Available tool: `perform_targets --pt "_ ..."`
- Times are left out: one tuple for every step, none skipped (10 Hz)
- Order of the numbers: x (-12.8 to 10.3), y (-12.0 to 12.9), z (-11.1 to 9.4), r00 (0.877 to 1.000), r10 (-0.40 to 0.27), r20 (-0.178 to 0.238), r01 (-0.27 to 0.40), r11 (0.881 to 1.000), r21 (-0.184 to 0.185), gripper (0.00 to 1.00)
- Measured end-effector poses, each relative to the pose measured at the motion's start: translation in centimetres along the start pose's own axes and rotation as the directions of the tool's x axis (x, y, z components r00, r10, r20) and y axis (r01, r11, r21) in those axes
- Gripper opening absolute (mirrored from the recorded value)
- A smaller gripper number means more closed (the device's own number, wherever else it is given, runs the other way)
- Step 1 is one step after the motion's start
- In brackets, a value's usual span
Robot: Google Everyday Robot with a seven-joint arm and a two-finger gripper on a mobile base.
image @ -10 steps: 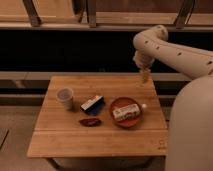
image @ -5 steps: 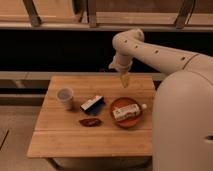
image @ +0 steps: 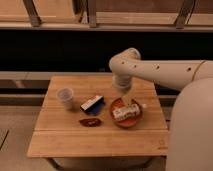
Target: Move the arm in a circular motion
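My arm [image: 155,71] bends over the red bowl [image: 114,106]; my gripper [image: 127,98] hangs just above it. Parted or closed, I cannot tell.

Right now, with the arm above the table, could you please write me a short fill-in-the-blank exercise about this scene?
1. The gripper of the cream-white tube-shaped arm hangs above the round ____ bowl.
2. The small white cup stands upright on the pale ____ table.
3. The blue-and-black flat object lies between the cup and the ____.

Missing words: red; wooden; bowl.
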Motion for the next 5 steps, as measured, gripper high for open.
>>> perform_targets --pt "2.0 1.4 0.1 0.996 0.082 -0.035 -0.082 0.997 0.008 0.8" --pt "4.2 2.1 0.0 0.986 0.153 -0.067 -0.152 0.988 0.023 0.8" --pt "6.6 2.3 -0.4 0.97 0.221 -0.103 -0.218 0.975 0.045 0.8" --pt "8.9 1.8 -0.9 0.952 0.272 -0.136 -0.265 0.962 0.067 0.8" --pt "11.0 0.5 -1.7 0.937 0.303 -0.173 -0.291 0.952 0.089 0.8"
